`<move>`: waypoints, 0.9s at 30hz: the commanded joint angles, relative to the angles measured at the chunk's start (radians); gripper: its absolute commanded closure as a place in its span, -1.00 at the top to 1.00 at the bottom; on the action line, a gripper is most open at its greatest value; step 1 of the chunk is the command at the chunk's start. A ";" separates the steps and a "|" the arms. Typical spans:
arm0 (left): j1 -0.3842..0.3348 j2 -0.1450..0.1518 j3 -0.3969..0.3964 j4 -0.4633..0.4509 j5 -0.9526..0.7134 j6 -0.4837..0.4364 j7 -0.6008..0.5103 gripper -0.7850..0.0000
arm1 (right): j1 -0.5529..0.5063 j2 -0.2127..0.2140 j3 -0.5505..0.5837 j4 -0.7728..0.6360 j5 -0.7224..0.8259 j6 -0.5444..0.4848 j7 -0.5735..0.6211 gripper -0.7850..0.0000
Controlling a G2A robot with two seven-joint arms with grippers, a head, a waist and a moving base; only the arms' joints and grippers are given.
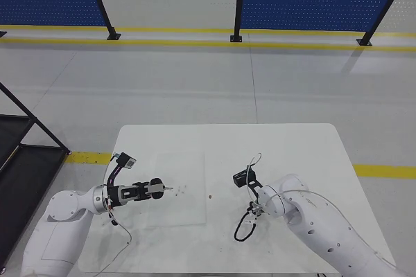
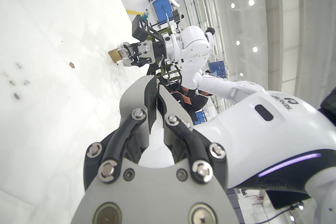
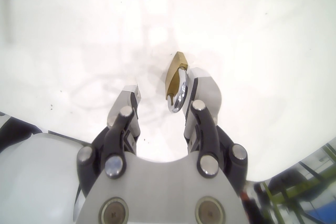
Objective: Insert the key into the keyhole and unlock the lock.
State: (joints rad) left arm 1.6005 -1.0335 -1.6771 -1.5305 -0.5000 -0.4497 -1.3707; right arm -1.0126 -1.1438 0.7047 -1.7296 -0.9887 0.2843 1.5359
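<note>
Top view: I am holding my left gripper (image 1: 161,188) at 9 o'clock on the white rectangular table (image 1: 298,145). It is pointing toward 3 o'clock, where my right arm is lying near the table's middle. A thin grey metal key (image 1: 168,188) (only a sliver, so I am taking it for the key) is poking out past the tips.

Left wrist view: my left fingers (image 2: 151,93) are pressing flat together, clenched on that key as far as I can judge. Well apart from them, my right gripper (image 2: 121,55) is sitting low at the table with a small brass padlock with a silver shackle (image 2: 113,55) at its tips.

Right wrist view: my right fingers are standing spread. The padlock (image 3: 174,75) is leaning on one finger (image 3: 204,86) and is clear of the other, so this hand is released, not clamping.

To do this well, I am thinking I should clench the right hand on the padlock first, or the key's push may skid it. Then I should line the blade up with the keyhole (which I cannot see), ease in straight, and turn only once seated.

Counting: one padlock, one key, two grippers, one small brown speck (image 2: 71,65).
</note>
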 commanded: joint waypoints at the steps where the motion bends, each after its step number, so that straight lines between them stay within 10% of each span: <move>1: 0.000 0.000 0.000 0.000 0.000 0.000 0.000 -1.00 | 0.004 -0.005 -0.004 0.011 -0.004 0.000 0.000 -0.15; 8: 0.000 0.000 0.000 0.000 0.000 0.000 0.000 -1.00 | 0.006 -0.018 -0.009 0.043 -0.023 0.000 0.000 -0.51; 11: 0.000 0.000 0.000 0.000 0.000 0.000 0.000 -1.00 | 0.006 -0.022 -0.006 0.056 -0.024 0.000 0.000 -1.00; 19: 0.000 0.000 0.000 0.000 0.000 0.000 0.000 -1.00 | -0.027 -0.022 0.100 0.021 0.110 0.040 -0.040 -1.00; 27: 0.000 0.000 0.000 0.000 0.000 0.000 0.000 -1.00 | -0.148 -0.008 0.344 0.048 0.559 -0.028 -0.206 -1.00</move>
State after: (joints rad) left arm 1.6005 -1.0335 -1.6771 -1.5305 -0.5000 -0.4497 -1.3707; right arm -1.1439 -1.1532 1.0086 -1.7022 -0.5300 0.2860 1.3549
